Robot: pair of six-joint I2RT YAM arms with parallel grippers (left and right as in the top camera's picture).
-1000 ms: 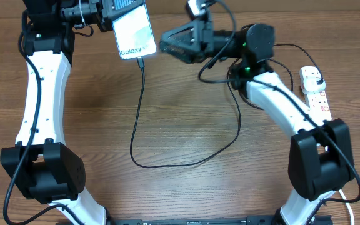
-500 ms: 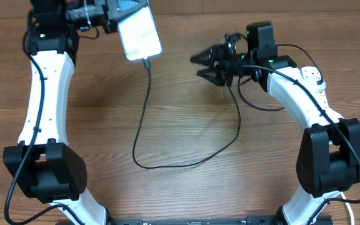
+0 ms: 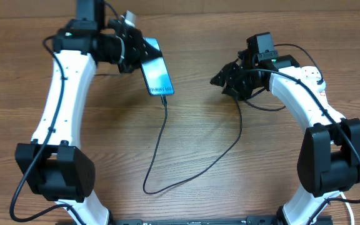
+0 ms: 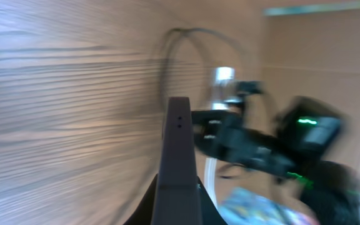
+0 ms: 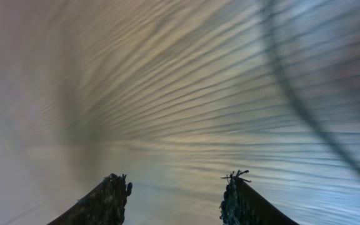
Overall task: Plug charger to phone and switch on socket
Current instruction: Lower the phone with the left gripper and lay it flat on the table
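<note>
The left gripper [image 3: 132,53] is clamping tight on the top end of the phone [image 3: 157,74], which is slanting down and to the right near the far side of the table [image 3: 105,144] with its blue screen facing up. In the left wrist view the phone is showing edge-on as a dark strip rising between the fingers. The charger [image 3: 161,140] is sitting plugged into the phone's lower end; its thin black cable is trailing toward the near edge, bending into a tight curve, then sweeping right and up under the right arm, where its far end is getting lost among the arm's own wires. The right gripper [image 3: 220,80] is hovering to the right of the phone, well apart from it, its fingers standing about half spread and holding nothing, with only blurred wood grain showing between them in the right wrist view. The socket [image 3: 322,94] is lying at the far right, mostly covered by the right arm's white forearm, so its switches are hard to make out.
</note>
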